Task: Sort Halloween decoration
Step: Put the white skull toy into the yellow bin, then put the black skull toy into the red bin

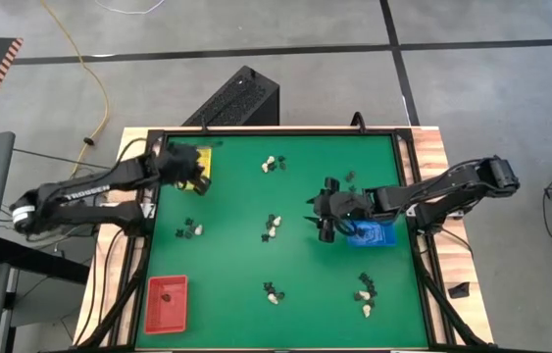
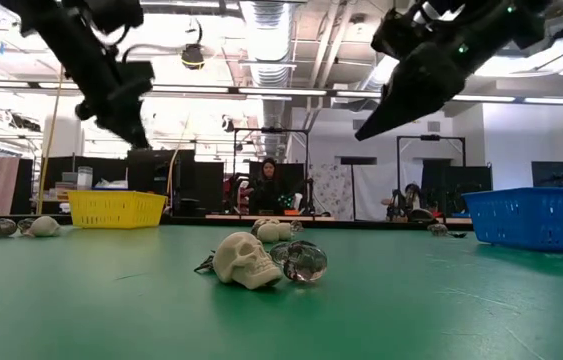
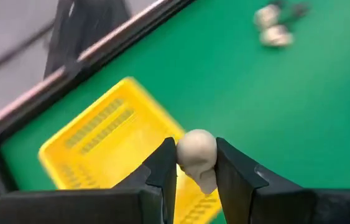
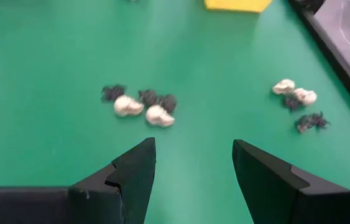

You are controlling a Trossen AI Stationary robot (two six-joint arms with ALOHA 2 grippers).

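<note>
Halloween decoration pieces [image 1: 273, 227] lie in little clusters over my green table [image 1: 236, 196], cream skulls paired with black spidery bits. From above, my left gripper [image 1: 189, 169] hangs over the yellow tray [image 1: 204, 163], which it mostly hides; my right gripper [image 1: 326, 214] hovers mid-table just beside the blue tray [image 1: 374, 234], and the red tray [image 1: 168, 301] sits at the near left corner.

At table level, a cream skull [image 2: 244, 259] rests against a clear glassy trinket [image 2: 304, 261]; farther pieces are too small to name.

Past my left fingers [image 3: 162, 168], I pinch one cream skull [image 3: 197, 152] between narrow jaws, above the yellow tray's [image 3: 106, 137] edge. Its face is turned away from me.

Past my right fingers [image 4: 131, 171], spread wide and holding nothing, four skulls [image 4: 142, 110] lie among black shapes I cannot make out.
</note>
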